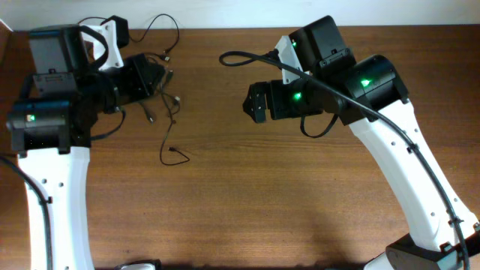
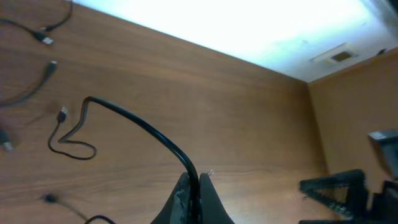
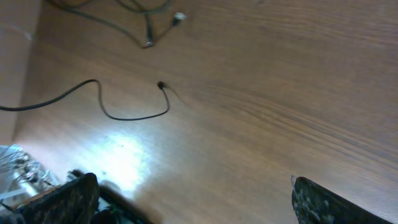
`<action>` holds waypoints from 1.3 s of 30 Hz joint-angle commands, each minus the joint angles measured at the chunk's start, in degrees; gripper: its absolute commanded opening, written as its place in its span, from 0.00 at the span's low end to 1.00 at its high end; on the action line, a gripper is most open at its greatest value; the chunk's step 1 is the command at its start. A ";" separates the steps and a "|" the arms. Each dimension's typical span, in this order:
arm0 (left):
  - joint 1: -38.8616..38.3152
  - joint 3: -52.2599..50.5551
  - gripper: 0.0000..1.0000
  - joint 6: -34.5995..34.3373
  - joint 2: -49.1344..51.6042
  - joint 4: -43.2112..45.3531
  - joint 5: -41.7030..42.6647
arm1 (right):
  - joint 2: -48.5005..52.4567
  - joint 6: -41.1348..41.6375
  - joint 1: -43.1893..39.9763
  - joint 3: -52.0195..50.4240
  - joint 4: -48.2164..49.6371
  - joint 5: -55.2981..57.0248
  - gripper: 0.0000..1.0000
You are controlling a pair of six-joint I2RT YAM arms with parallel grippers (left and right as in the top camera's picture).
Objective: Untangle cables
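Wooden table (image 1: 247, 210): broad bare surface across the centre and near side, between the two arms. Right gripper (image 1: 253, 102): over mid-table, jaws spread wide, holding nothing. Left gripper (image 1: 161, 79): near the far-left corner, jaws closed on one cable (image 2: 140, 124). Cables (image 1: 171, 100): tangled beside the left gripper, close to the far edge, with one plug end trailing towards the open centre.

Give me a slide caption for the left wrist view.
Left gripper shut on a thin black cable arcing over the wooden table.
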 commanded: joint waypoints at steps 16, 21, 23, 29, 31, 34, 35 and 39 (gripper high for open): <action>2.51 -0.33 0.00 19.41 1.88 -1.75 16.22 | -0.44 -0.37 0.31 0.02 0.00 3.58 0.99; 2.51 -0.35 0.00 19.43 5.03 -4.26 15.80 | -0.44 -0.37 0.31 0.02 0.00 3.58 0.99; 2.51 -0.35 0.00 19.45 7.43 -5.81 15.76 | -0.44 -0.37 0.31 0.02 0.00 3.58 0.98; 2.58 -0.35 0.00 19.41 11.13 -7.65 5.20 | -0.44 -0.37 0.31 0.02 0.00 3.58 0.98; 2.64 -0.35 0.00 19.15 11.13 -8.33 -2.97 | -0.44 -0.37 0.31 0.02 0.00 3.58 0.99; 3.96 -0.35 0.00 19.17 11.13 -9.49 -15.74 | -0.44 -0.37 0.31 0.02 0.00 3.58 0.98; 4.28 -0.35 0.00 19.12 11.13 -9.73 -18.40 | -0.44 -0.37 0.31 0.02 0.00 3.58 0.99; 6.16 -0.35 0.00 14.58 11.13 -10.49 -33.86 | -0.44 -0.37 0.31 0.02 0.00 3.58 0.98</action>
